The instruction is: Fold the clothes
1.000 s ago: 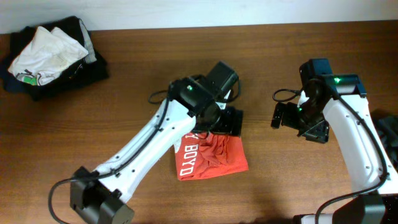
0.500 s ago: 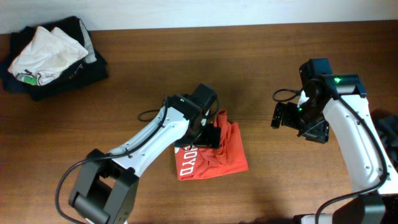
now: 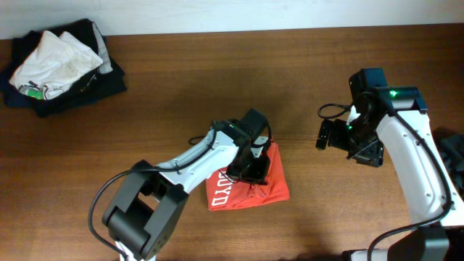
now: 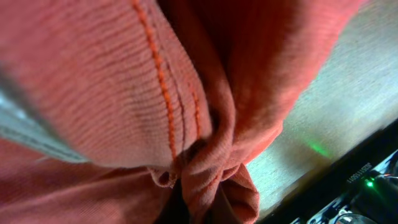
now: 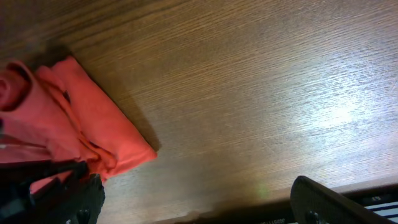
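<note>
Lying as a small, rumpled orange-red packet, the shirt (image 3: 255, 190) sits on the table (image 3: 167, 101) near the middle of the overhead view, slightly toward the front edge. White lettering (image 3: 217, 194) shows along its left part, partly covered by the left arm (image 3: 196, 154). The right edge of the packet is fairly straight, and the cloth on top is creased and bunched.

The left gripper (image 3: 250, 168) is down on the shirt's upper middle, its jaws closed on a fold of the fabric. Its wrist camera is filled with red knit at very close range: the shirt (image 4: 124, 81) carries a line of orange stitching, and the cloth gathers into a tight pinch low in the centre of that view. A strip of bare table (image 4: 323, 118) with a green glint shows to the right.

The right gripper (image 3: 324, 135) hangs above bare wood well to the right of the shirt, touching nothing, with its jaws spread wide. In its wrist view the right gripper (image 5: 196, 190) has one dark finger low on each side, and the shirt (image 5: 81, 124) lies at the left with a folded corner pointing along the table (image 5: 249, 81).

Far off in the back left corner a dark garment (image 3: 105, 80) lies in a heap with a crumpled white cloth (image 3: 51, 58) on top, well apart from both arms.
</note>
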### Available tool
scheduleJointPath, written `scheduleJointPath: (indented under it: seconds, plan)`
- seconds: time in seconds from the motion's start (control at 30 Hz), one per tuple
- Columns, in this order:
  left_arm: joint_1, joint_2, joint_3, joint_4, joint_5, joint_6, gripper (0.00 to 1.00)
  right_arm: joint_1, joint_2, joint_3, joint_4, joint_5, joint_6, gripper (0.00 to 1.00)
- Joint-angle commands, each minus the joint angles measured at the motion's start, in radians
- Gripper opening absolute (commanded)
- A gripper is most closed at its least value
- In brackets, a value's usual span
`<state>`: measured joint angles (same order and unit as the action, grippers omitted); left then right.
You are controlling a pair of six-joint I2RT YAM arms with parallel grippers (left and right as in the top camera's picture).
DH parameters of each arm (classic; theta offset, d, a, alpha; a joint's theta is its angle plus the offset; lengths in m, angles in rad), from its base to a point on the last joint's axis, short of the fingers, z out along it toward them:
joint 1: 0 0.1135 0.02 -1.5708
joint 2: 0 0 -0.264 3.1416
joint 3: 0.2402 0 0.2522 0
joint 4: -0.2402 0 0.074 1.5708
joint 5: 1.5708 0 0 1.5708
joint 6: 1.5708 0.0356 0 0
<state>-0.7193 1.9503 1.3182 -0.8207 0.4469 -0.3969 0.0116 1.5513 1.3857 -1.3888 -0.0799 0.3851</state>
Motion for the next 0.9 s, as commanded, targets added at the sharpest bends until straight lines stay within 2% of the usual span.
scheduleJointPath:
  seconds: [0.0,0.07,0.1,0.13,0.17,0.23,0.27,0.37,0.5,0.57,0.67,0.8,0.87]
  plan:
    - [-0.044,0.008,0.023,-0.003,0.117,-0.002,0.0,-0.005,0.0,0.007,-0.002,-0.006,-0.004,0.99]
    - [-0.072,0.005,0.047,-0.01,0.142,-0.002,0.01,-0.005,0.0,0.007,-0.002,-0.006,-0.004,0.99]
    - [-0.089,0.003,0.056,-0.01,0.142,-0.002,0.1,-0.005,0.0,0.007,-0.002,-0.006,-0.004,0.99]
    - [-0.106,0.003,0.059,-0.009,0.141,-0.002,0.27,-0.005,0.0,0.007,-0.002,-0.006,-0.004,0.99]
    - [-0.119,0.003,0.059,-0.014,0.142,-0.002,0.52,-0.005,0.0,0.007,-0.002,-0.006,-0.004,0.99]
    - [-0.129,0.003,0.059,-0.029,0.155,-0.002,0.55,-0.005,0.0,0.007,-0.002,-0.006,-0.004,0.99]
    - [-0.13,0.003,0.059,-0.029,0.217,-0.002,0.56,-0.005,0.0,0.007,-0.002,-0.006,-0.004,0.99]
    - [-0.13,-0.018,0.06,-0.027,0.338,0.037,0.55,-0.005,0.0,0.007,-0.002,-0.005,-0.004,0.99]
    - [-0.16,-0.071,0.06,-0.029,0.357,0.186,0.34,-0.005,0.0,0.007,-0.002,-0.006,-0.004,0.99]
    - [-0.18,-0.104,0.06,-0.036,0.337,0.238,0.32,-0.005,0.0,0.007,-0.002,-0.006,-0.004,0.99]
    - [-0.167,-0.178,0.06,-0.124,0.164,0.224,0.29,-0.005,0.0,0.007,-0.002,-0.006,-0.004,0.99]
    - [-0.046,-0.225,0.057,-0.225,-0.149,0.022,0.21,-0.005,0.0,0.007,-0.002,-0.006,-0.004,0.99]
    - [-0.016,-0.206,0.056,-0.192,-0.148,0.019,0.08,-0.005,0.0,0.007,-0.002,-0.006,-0.004,0.99]
